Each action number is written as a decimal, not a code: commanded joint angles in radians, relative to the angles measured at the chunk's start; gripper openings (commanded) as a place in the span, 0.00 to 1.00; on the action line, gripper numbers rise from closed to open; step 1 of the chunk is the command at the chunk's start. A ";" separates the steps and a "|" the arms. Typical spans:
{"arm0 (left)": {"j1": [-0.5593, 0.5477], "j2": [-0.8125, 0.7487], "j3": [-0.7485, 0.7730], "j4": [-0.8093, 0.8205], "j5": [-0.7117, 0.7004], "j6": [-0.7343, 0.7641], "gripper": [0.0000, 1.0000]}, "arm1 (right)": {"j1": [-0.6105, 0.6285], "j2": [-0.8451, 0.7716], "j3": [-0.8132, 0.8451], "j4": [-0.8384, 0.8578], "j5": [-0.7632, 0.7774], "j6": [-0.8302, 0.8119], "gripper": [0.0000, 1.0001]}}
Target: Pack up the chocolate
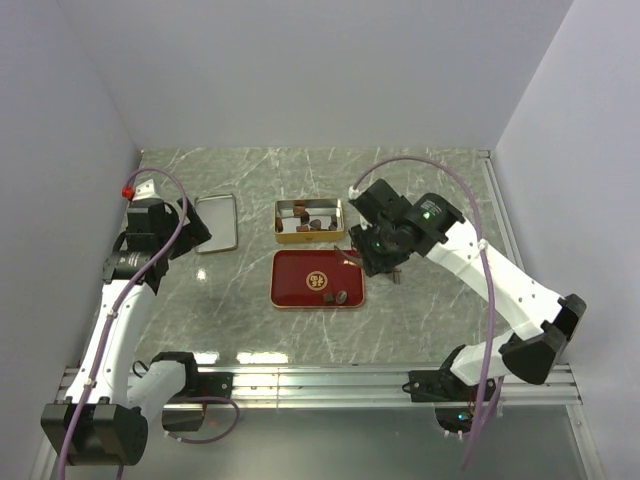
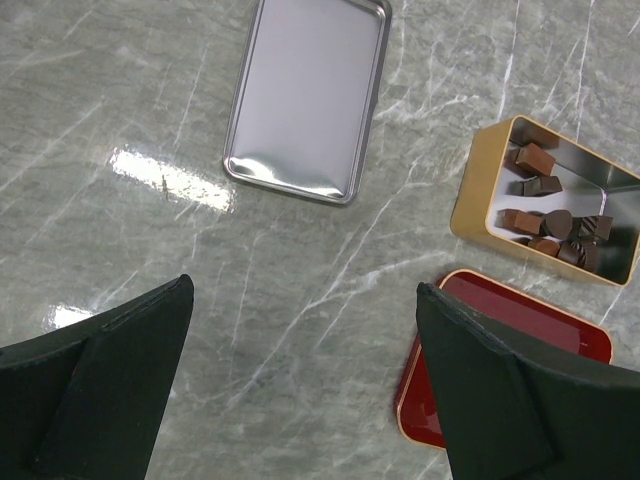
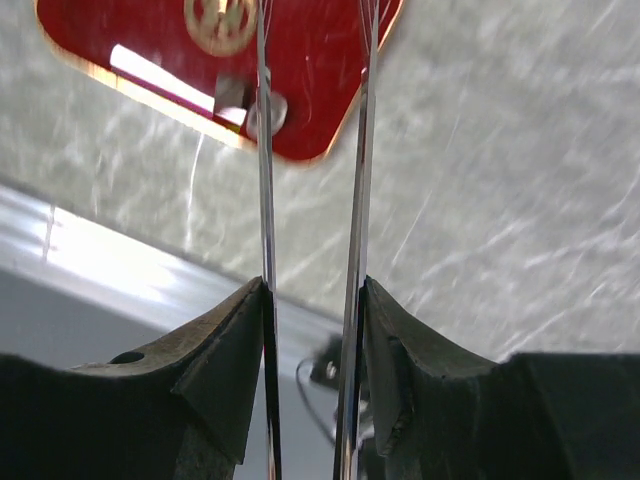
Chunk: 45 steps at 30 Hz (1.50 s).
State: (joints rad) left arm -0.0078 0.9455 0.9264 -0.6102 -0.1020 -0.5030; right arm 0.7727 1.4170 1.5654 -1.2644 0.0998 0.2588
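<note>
Pick-up step: right gripper clamps long metal tongs above flat red tray; left gripper spread wide. Next, pinch 1 brown chocolate.

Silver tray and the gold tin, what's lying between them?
Nothing: only bare marble table between the silver tray and the gold tin, clearest in the left wrist view.

You will find no word, number or brand here that you can read. The only sign is a round gold emblem at the middle of the red tray. Its inner marks are too small to make out.
</note>
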 commanded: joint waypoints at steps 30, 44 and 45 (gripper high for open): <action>0.005 0.053 -0.005 0.052 0.012 -0.003 0.99 | 0.132 -0.003 -0.150 -0.105 -0.097 0.172 0.48; 0.005 0.062 0.000 0.052 0.007 0.007 0.99 | 0.132 0.043 -0.168 -0.056 -0.129 0.155 0.48; 0.005 0.064 0.002 0.050 0.007 0.009 0.99 | 0.131 0.048 -0.159 -0.052 -0.124 0.157 0.48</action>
State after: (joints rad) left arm -0.0078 1.0107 0.9051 -0.5873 -0.1013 -0.5102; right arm 0.8989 1.4628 1.3869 -1.3342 -0.0311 0.4217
